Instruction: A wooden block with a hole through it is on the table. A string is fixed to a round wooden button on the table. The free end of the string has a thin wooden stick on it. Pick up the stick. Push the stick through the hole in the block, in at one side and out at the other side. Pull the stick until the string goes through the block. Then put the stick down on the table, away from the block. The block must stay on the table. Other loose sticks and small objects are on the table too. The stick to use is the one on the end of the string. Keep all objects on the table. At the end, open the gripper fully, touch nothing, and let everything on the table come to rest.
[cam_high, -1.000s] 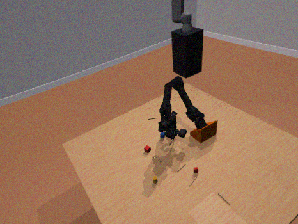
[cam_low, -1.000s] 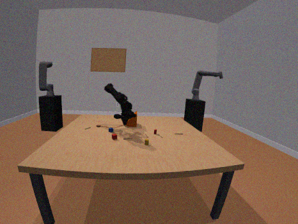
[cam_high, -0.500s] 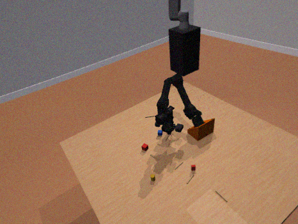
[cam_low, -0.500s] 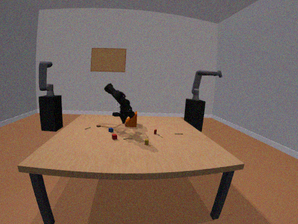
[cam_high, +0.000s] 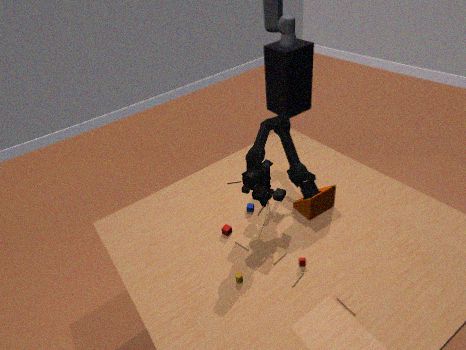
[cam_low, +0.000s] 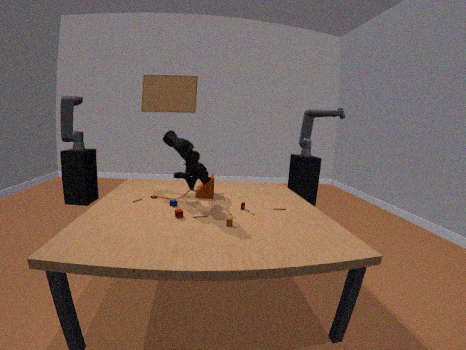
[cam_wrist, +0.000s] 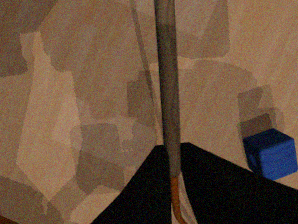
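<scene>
My gripper (cam_high: 264, 203) (cam_low: 192, 189) (cam_wrist: 172, 153) is shut on the thin grey-brown stick (cam_high: 261, 210) (cam_wrist: 167, 80) and holds it above the table. In the wrist view the stick runs up from the fingertips, and the orange-brown string (cam_wrist: 175, 194) leaves its near end between the fingers. In the exterior view the string runs left to the dark round button (cam_low: 154, 197) on the table. The orange wedge-shaped block (cam_high: 321, 203) (cam_low: 207, 191) stands on the table beside the arm's base, apart from the gripper. Its hole cannot be made out.
A blue cube (cam_high: 250, 207) (cam_low: 173, 203) (cam_wrist: 271, 154) lies near the gripper. A red cube (cam_high: 226, 230) (cam_low: 179, 213), a small red piece (cam_high: 302, 261) (cam_low: 243, 205) and a yellow piece (cam_high: 239, 277) (cam_low: 229, 221) lie on the table. Several loose sticks lie scattered.
</scene>
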